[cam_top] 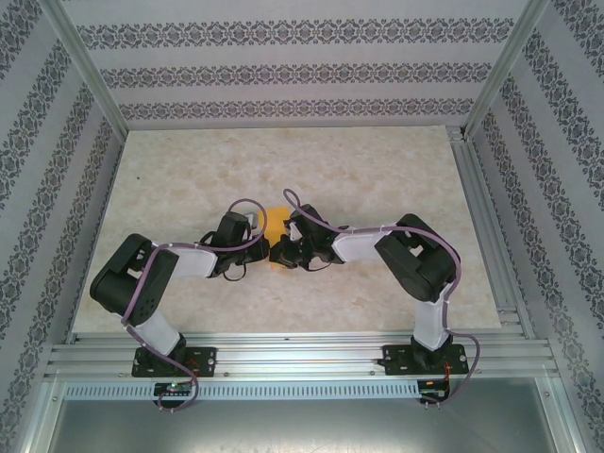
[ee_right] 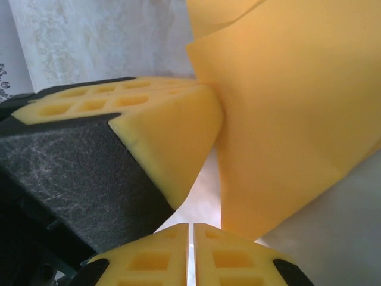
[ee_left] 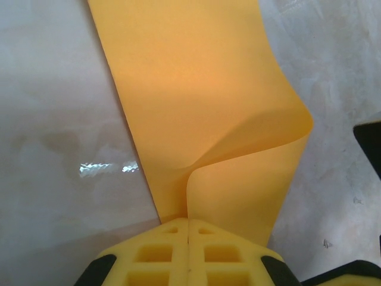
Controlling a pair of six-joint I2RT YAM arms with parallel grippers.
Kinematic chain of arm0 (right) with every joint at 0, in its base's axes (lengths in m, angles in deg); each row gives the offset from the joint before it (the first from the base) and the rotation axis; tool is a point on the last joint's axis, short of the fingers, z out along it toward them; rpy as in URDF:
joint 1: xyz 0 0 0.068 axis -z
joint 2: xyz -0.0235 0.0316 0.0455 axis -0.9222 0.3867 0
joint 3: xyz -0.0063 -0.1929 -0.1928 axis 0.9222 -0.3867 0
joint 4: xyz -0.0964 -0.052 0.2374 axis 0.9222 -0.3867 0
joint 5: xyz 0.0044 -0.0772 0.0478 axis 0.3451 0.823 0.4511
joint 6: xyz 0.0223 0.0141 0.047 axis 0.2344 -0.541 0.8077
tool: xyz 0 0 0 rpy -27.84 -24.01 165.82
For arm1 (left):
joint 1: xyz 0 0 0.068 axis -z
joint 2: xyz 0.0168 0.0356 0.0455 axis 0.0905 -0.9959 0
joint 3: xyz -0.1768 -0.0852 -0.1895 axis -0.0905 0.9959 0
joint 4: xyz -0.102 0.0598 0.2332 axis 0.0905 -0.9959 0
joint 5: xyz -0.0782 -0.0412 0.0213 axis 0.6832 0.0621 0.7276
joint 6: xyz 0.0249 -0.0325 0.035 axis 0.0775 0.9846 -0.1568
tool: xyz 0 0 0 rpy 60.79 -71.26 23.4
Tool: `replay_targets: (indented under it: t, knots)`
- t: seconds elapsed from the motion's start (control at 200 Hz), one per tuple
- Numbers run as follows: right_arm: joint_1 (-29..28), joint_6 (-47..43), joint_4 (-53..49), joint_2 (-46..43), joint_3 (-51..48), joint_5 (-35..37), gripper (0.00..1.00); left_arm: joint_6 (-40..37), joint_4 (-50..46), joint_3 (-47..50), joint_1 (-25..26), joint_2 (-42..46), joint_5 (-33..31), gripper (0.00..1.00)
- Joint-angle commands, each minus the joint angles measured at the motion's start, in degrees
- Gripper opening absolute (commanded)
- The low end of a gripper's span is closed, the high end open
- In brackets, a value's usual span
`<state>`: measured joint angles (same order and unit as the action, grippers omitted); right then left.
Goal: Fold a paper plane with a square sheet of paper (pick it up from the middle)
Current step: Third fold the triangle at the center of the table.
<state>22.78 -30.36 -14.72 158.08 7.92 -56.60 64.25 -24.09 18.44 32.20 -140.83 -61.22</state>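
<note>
Left wrist: left tool (ee_left: 188,223) pinches the square sheet of paper (ee_left: 202,101) (curled); right tool (ee_right: 191,230) closed.

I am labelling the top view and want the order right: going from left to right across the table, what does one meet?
left arm's elbow → left gripper → square sheet of paper → right gripper → right arm's elbow

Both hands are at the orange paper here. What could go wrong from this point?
1. The left hand pinches the sheet at its edge, and the paper bulges in a loose curl; the fold may land crooked.
2. The right hand, shut, sits right beside the left one; they may collide or crumple the paper.
</note>
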Motion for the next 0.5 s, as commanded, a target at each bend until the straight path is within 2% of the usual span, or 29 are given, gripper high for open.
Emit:
replay_targets:
  t: [0.0,0.34,0.495]
  knots:
    - [-0.71,1.13,2.24,1.94,-0.01,-0.57,0.11,-1.53,-4.36,-0.01,-0.58,-2.50,-1.99,0.00]
    - [-1.20,0.58,-1.18,5.00,0.70,1.31,0.10,-1.43,-4.36,-0.13,-0.63,-2.86,-1.95,0.00]
    - [-0.99,0.96,0.49,2.64,0.14,0.68,0.10,-1.37,-4.35,-0.08,-0.72,-2.95,-1.97,0.00]
